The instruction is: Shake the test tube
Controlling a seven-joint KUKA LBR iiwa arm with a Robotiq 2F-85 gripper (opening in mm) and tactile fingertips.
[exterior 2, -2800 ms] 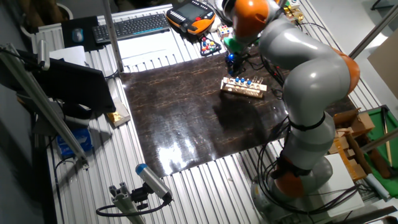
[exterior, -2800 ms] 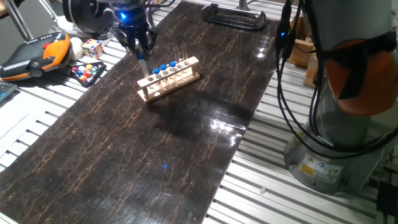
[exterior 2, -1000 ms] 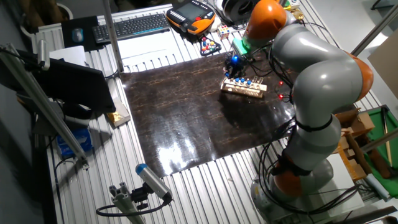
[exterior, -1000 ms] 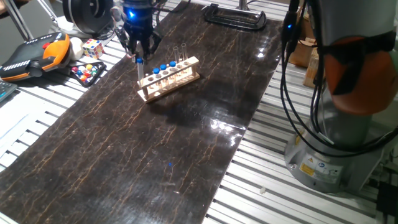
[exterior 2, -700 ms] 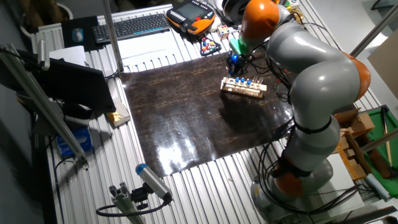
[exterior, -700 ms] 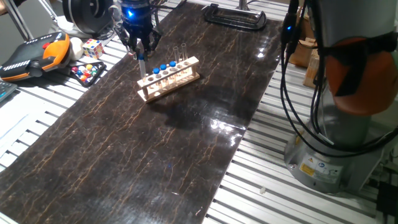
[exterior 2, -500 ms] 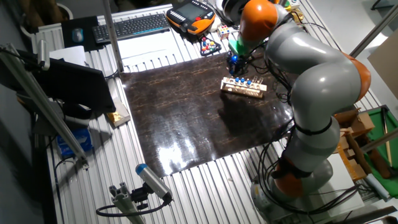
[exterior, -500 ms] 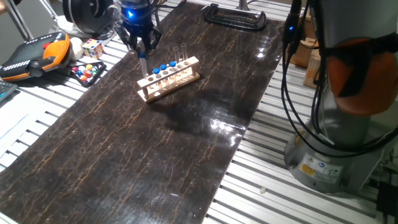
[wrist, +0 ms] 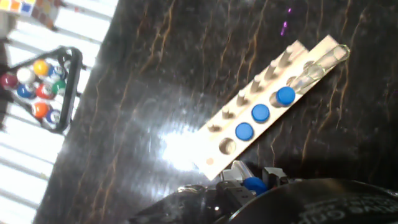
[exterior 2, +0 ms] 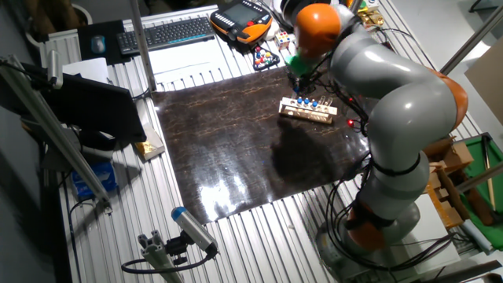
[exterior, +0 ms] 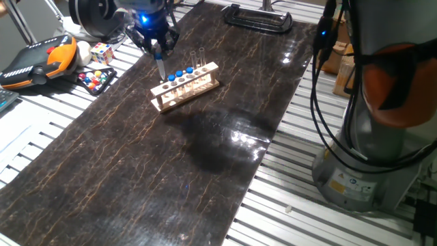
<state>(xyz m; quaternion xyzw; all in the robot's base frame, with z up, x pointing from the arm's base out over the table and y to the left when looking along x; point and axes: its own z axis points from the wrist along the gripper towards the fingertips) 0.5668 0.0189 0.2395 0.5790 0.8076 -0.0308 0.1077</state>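
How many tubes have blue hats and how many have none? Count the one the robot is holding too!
Blue-capped tubes standing in the rack: 3
Blue-capped test tube held in the gripper: 1
Tall tubes with no caps, in the rack: 2
Total: 6 tubes

The rack (exterior: 186, 85) is standing on the counter (exterior: 205, 157), three capped tubes (wrist: 260, 113) sitting in it. The claw (exterior: 158, 49) is holding the test tube (exterior: 161, 68) above the rack's end hole (wrist: 227, 146).
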